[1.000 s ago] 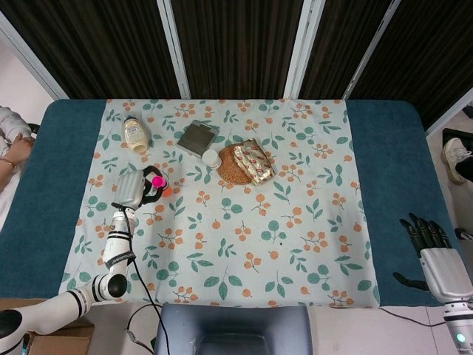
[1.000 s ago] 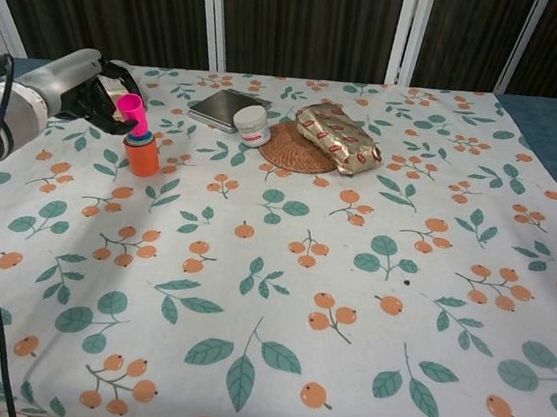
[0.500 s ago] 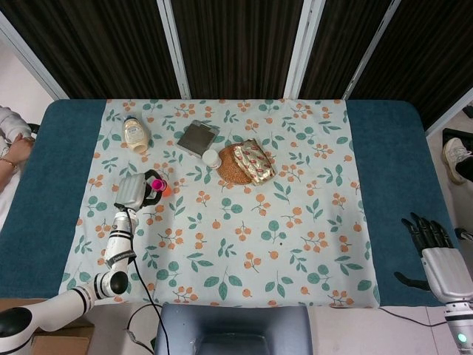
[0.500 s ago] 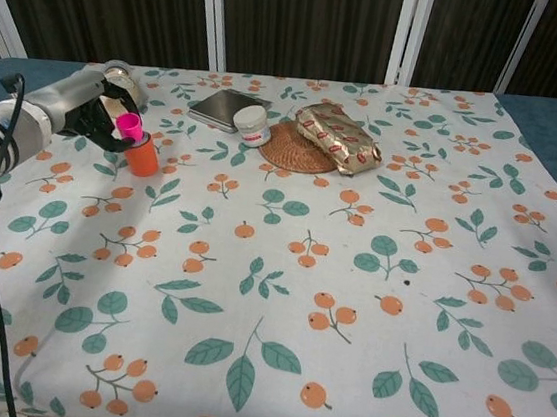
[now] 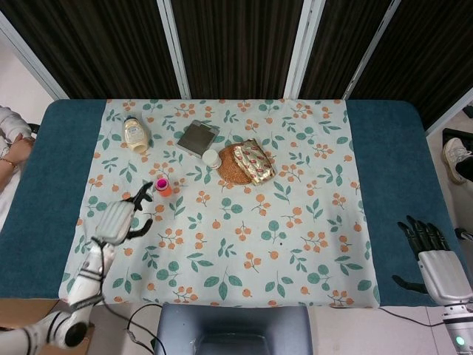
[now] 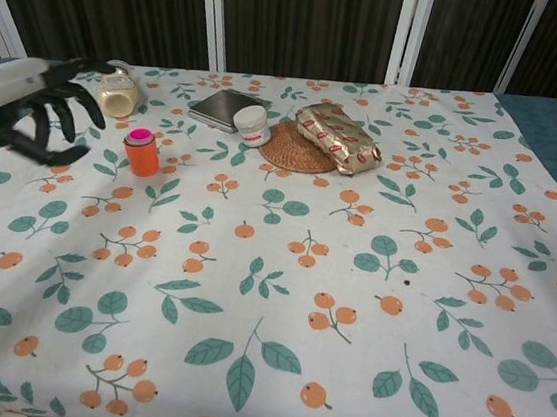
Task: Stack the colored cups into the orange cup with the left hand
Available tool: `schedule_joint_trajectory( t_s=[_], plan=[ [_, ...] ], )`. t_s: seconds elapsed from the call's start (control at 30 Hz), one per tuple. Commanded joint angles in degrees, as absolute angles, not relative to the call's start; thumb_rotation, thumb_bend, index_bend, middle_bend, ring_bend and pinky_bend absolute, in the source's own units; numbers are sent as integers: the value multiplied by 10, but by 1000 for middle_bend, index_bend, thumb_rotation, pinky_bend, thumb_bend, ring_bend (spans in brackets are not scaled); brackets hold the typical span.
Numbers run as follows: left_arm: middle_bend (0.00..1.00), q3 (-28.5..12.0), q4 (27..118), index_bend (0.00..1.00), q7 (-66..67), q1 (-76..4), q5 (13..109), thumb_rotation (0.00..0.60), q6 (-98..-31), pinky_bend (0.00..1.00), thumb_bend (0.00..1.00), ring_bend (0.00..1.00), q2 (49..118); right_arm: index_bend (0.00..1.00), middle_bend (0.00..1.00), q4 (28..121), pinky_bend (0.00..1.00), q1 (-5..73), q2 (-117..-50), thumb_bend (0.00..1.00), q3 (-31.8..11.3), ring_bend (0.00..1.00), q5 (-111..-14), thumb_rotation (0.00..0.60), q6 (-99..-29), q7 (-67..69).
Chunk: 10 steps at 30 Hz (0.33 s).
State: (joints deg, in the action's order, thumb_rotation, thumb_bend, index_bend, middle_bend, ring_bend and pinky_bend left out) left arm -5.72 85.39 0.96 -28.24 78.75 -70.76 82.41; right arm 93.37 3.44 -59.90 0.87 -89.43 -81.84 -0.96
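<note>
A table covered by a floral cloth point(image 5: 244, 237) filled both views, with blue table point(image 5: 33, 185) margins showing at either side. The orange cup point(image 6: 143, 157) stood upright on the cloth's left part, with a pink cup point(image 6: 141, 136) nested inside it so that only the pink rim showed at the top. The left hand point(image 5: 118, 220) hung beside the cups, toward the cloth's left edge, apart from them, its dark fingers spread and holding nothing. The right hand point(image 5: 429, 248) sat well off at the table's right edge, over the blue margin, fingers extended and apart, also holding nothing. Toward the far edge lay a pale bottle point(image 5: 135, 134) on its side, a grey wallet point(image 5: 196, 138), a small white jar point(image 5: 211, 157), and a woven mat point(image 5: 233, 166) with a gold packet point(image 5: 255, 160) on it. The middle, near and right parts of the cloth lay flat, bearing only the leaf and berry print. A dark chair back point(image 5: 234, 329) stood at the near edge.
</note>
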Motion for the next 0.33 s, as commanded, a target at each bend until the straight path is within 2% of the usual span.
schedule_joint_trajectory(
  t_s=[0.03,0.13,0.33],
  plan=[
    [0,113,871,0,-32,-117,970,600,-898,104,376,0,713,0,0,935,0,34,-604,185,12,0,-901,600,-818,-18],
    [0,133,853,0,-26,-97,980,600,-903,76,372,0,699,0,0,935,0,33,-609,185,17,0,-912,600,-822,-27],
    [0,108,842,0,-7,-81,980,600,-928,74,375,0,707,0,0,933,0,30,-614,186,21,0,-923,600,-830,-30]
  ],
)
